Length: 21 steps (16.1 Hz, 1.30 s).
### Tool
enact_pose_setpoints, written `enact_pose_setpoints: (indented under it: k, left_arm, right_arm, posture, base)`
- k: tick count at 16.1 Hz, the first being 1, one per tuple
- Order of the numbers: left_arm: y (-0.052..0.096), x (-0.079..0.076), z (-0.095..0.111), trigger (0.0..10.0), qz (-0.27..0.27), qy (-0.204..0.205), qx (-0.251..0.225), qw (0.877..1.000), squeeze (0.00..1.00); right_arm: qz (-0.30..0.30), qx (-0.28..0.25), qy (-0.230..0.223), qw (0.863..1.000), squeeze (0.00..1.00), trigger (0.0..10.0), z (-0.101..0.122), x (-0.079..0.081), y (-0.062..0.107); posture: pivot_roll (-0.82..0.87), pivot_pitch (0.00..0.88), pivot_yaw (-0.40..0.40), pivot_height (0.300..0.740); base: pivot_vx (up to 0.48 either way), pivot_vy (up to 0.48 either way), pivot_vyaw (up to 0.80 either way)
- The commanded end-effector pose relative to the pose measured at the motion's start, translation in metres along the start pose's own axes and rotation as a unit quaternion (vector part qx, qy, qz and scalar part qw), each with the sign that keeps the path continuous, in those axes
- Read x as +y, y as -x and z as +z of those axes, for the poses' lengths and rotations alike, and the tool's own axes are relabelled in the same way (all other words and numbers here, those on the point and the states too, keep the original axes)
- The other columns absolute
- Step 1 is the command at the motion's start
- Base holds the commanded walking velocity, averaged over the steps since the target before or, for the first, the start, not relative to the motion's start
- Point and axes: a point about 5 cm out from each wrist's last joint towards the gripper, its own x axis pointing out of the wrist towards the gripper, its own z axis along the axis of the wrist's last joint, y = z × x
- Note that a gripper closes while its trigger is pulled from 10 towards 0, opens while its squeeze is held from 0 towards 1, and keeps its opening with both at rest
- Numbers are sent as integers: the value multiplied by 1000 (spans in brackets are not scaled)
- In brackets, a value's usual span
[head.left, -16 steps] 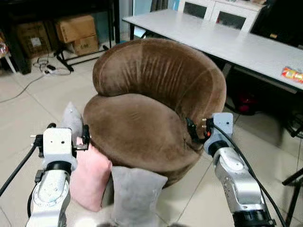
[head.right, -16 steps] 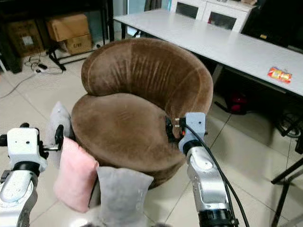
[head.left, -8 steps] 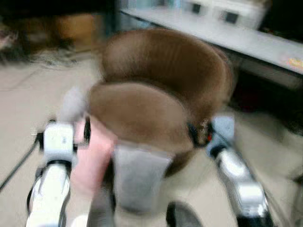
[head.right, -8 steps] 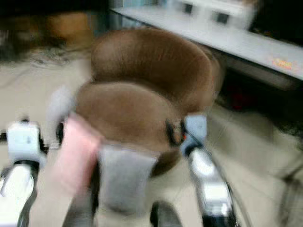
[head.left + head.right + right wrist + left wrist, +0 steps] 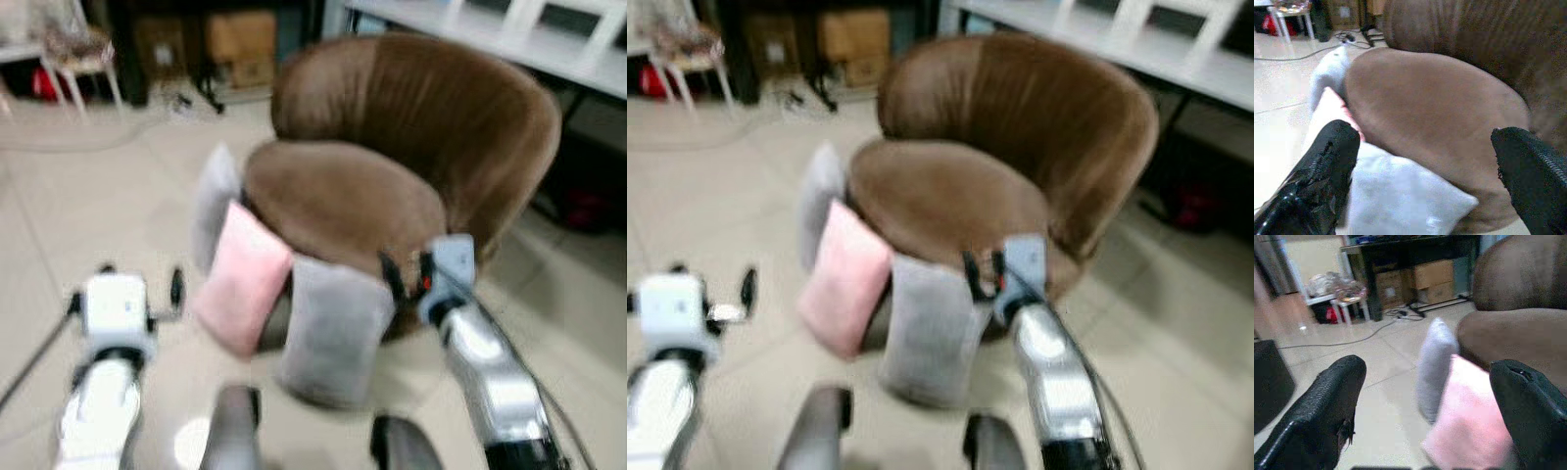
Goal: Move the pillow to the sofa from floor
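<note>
Leaning on sofa (image 5: 392, 166): pink pillow (image 5: 243, 277) betw. two grey (both hands spread).

Left gripper (image 5: 1430, 406) fingers spread, right gripper (image 5: 1425, 171) fingers spread, both pointing forward

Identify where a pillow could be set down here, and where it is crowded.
Free: the brown sofa seat, bare up to its curved backrest. Crowded: its front edge, where the pink pillow and two grey pillows lean.
</note>
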Motion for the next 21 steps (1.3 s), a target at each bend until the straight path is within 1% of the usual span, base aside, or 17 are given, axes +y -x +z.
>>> enact_pose_setpoints:
  k: [1, 9, 11, 14, 19, 21]
  left_arm:
    - [-3, -8, 6, 10000, -17, 9, -14, 1000, 110]
    - [-6, -7, 8, 10000, -20, 3, -16, 1000, 110]
    - [-6, -7, 7, 10000, -19, 2, -15, 1000, 106]
    - [-6, -6, 7, 10000, -19, 0, -16, 1000, 110]
    - [-8, -5, 7, 10000, -18, -4, -16, 1000, 102]
    - [-9, -4, 6, 10000, -18, -5, -15, 1000, 98]
  right_arm:
    - [-21, -2, 17, 1000, 0, 10000, 6, -12, -1]
    - [-31, 4, 28, 999, 0, 10000, 6, -14, -3]
    - [-23, 4, 44, 999, 0, 10000, 7, -12, -5]
    - [-8, 5, 54, 998, 0, 10000, 7, -9, -6]
    - [-10, 0, 54, 999, 0, 10000, 8, -10, -7]
    - [-15, 3, 43, 999, 0, 10000, 7, -11, -7]
  posture:
    - [-24, 0, -93, 600]
    - [-22, 0, -95, 600]
    - [-19, 0, -97, 600]
    - [-16, 0, -100, 600]
    - [-14, 0, -96, 600]
    - [-17, 0, -93, 600]
  base:
    - [326, 0, 0]
    - [327, 0, 0]
    - [328, 0, 0]
    - [326, 0, 696]
    - [327, 0, 761]
    - [313, 0, 0]
